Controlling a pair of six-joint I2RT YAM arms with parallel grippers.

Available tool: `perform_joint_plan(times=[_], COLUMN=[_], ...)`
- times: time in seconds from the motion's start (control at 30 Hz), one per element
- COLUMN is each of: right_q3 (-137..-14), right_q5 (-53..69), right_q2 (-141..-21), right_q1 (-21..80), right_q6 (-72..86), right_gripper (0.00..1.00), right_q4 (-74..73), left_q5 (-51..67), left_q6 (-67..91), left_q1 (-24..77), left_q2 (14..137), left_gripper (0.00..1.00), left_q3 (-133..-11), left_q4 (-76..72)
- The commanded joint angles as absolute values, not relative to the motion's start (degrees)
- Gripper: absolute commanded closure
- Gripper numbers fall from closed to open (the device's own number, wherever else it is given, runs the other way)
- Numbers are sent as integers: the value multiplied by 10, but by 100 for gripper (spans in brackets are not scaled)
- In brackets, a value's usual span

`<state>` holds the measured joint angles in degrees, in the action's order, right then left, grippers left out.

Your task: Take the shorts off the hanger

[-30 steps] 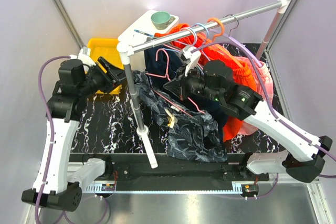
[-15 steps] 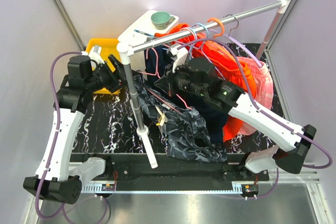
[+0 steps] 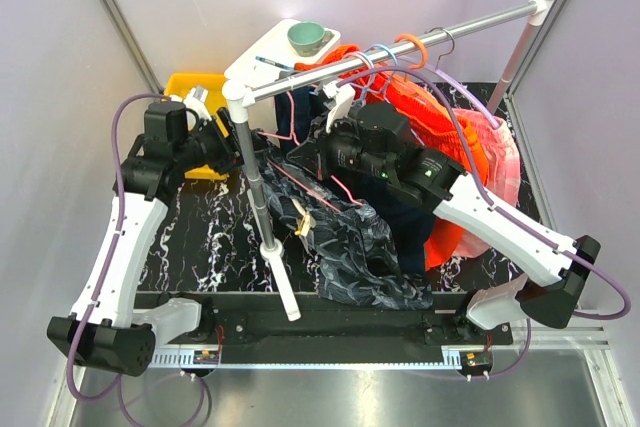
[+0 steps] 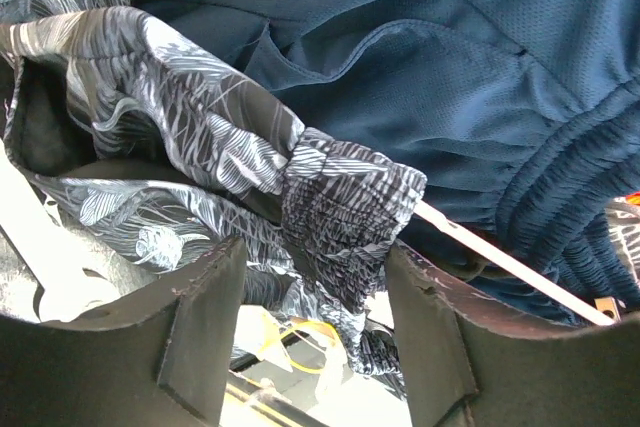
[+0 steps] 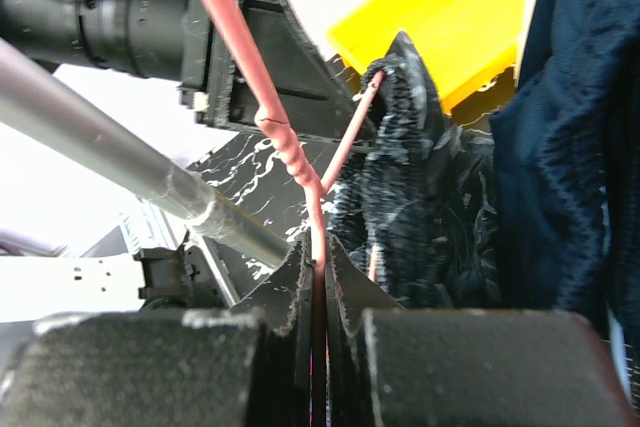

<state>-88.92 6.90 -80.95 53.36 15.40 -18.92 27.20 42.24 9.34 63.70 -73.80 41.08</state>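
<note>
Shorts (image 3: 355,247) slump below the rail (image 3: 480,19) onto the table (image 3: 190,237); left hand (image 4: 315,252) gapes, released, astride their waistband (image 4: 340,197); right hand (image 5: 318,259) is clenched on the hanger (image 5: 240,47), so a pull could snag elastic and yank the wire free.

One pair of shorts (image 3: 360,247), one pink hanger (image 5: 236,37), one yellow bin (image 3: 195,87), one bowl (image 3: 306,37), one rail (image 3: 480,19)

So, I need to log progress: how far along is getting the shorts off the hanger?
Done: the right gripper is shut on the hanger, bracing it. In hand: the left gripper straddles the elastic waistband of the shorts; whether it pinches is unclear. Left: the pink wire still runs into the waistband, so the shorts must be pulled off.
</note>
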Motion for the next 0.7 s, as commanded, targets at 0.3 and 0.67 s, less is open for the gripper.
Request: perform_joint_plan(times=[0.3,0.67], right_q3=[-888,-866], right_q5=[127,144], right_q2=[-785,-761], right_q1=[539,539], right_q6=[181,187], right_gripper=[100,100], right_q4=[-122,-112], left_q5=[225,167], left_q6=[403,373], left_q1=[96,96], left_q2=[645,687], left_gripper=[43,93], left_q3=[-769,-823], left_q4=[416,453])
